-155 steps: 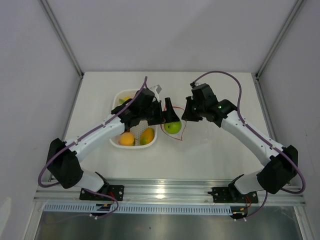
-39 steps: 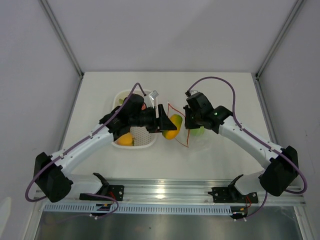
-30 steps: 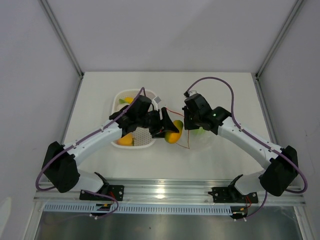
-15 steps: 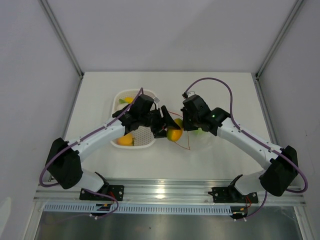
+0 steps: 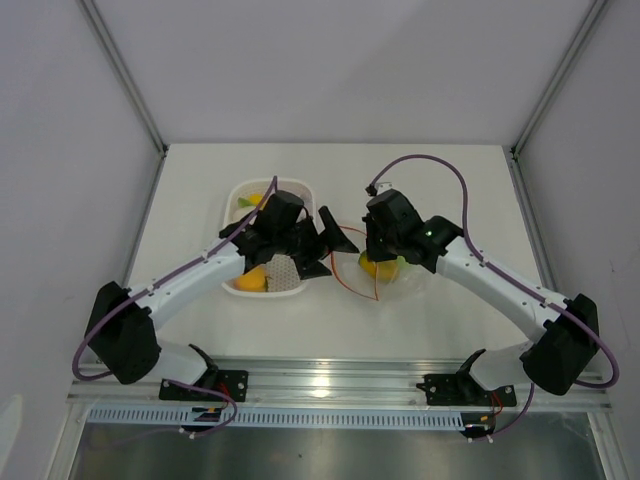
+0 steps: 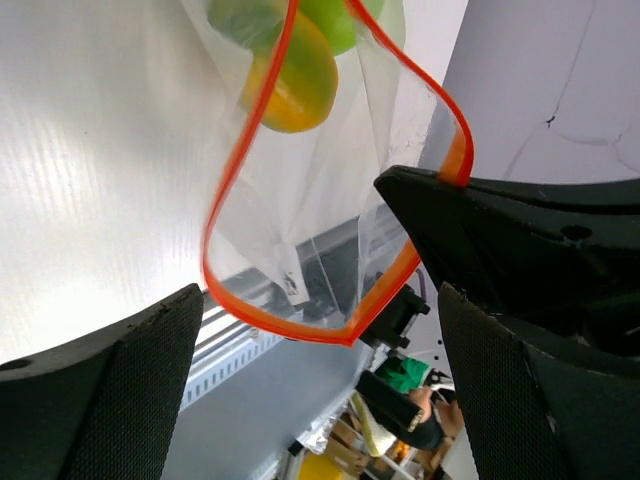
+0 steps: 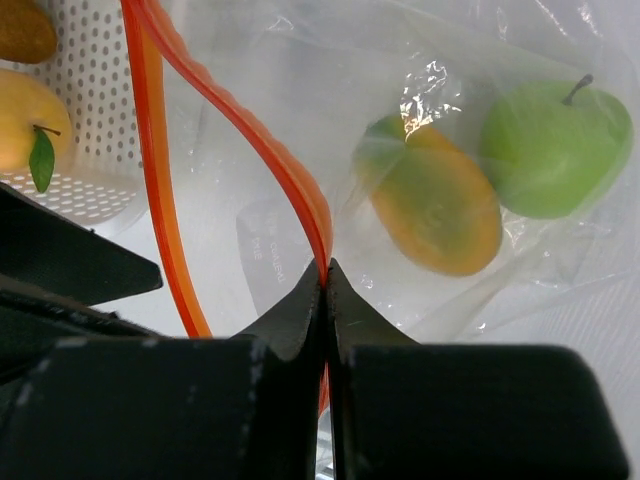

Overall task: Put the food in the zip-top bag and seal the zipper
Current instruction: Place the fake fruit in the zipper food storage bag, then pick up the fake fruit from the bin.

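The clear zip-top bag (image 5: 400, 275) lies right of the basket, its mouth held open. The orange-red zipper (image 5: 345, 285) forms a loop, also in the left wrist view (image 6: 228, 190). My right gripper (image 5: 372, 243) is shut on the zipper's upper strip (image 7: 300, 190); in its own view the gripper (image 7: 325, 272) pinches it. Inside the bag lie a mango (image 7: 435, 205) and a green apple (image 7: 555, 150); both also show in the left wrist view, mango (image 6: 295, 85) and apple (image 6: 340, 20). My left gripper (image 5: 338, 255) is open and empty just outside the bag mouth, seen too in its own view (image 6: 320, 400).
A white perforated basket (image 5: 238, 192) stands left of the bag, with an orange fruit (image 5: 253, 278) and a yellow fruit (image 5: 255, 200) in it; it also shows in the right wrist view (image 7: 90, 130). The table's near metal rail (image 5: 320, 380) runs along the front.
My left gripper carried the mango from the basket to the bag mouth, let it go inside next to the apple, and now stands open. My right gripper kept hold of the zipper.
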You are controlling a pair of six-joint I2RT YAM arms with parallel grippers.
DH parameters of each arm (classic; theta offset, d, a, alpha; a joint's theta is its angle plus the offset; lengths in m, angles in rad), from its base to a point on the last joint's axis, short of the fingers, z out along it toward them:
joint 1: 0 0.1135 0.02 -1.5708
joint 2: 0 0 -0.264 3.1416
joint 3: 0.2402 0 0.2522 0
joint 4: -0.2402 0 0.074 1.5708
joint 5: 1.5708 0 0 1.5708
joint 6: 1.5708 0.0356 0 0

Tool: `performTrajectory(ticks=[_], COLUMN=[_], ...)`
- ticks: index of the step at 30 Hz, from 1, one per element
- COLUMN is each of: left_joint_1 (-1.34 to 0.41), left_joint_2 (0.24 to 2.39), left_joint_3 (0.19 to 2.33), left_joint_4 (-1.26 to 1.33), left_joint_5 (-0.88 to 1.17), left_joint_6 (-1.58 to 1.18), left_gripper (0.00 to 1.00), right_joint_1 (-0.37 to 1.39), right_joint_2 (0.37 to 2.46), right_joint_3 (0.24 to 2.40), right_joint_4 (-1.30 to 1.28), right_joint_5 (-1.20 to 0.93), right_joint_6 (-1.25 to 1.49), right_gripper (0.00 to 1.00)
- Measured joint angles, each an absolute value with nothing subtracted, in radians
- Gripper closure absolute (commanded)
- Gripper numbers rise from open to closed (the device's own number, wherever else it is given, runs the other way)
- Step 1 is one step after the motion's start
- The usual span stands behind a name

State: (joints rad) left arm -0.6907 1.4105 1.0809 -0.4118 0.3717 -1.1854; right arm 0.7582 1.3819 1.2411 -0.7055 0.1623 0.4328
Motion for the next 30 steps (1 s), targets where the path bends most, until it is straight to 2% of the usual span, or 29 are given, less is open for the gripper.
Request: performTrajectory(ticks=[9,15,23,30], left_joint_1=[-0.691,-0.675,-0.56,-0.44], left_joint_2=[1.258,1.163,1.358,1.597], left_joint_3=[1.08,1.125,1.353,1.425], left_joint_4=[-0.44,-0.529,-0.779,-0.861], left_joint_5=[0.261,0.068,-0.194,-0.219], left_joint_6=[-1.029,-0.888,-0.883,-0.929], left_gripper=[0.01,0.0,0.01,0.0], right_joint_1=[0.738,0.697,0.674,0.668], right_joint_2=[1.379,1.357,1.34,1.34], right_joint_3=[1.241,1.241,1.241,1.24], right_joint_4=[-0.711,-0.731,-0.74,-0.745], right_joint_5=[0.172,0.177,0.18,0.18], right_joint_6=[0.433,0.433,0.433,0.432], right_gripper=[1.0,1.0,1.0,1.0])
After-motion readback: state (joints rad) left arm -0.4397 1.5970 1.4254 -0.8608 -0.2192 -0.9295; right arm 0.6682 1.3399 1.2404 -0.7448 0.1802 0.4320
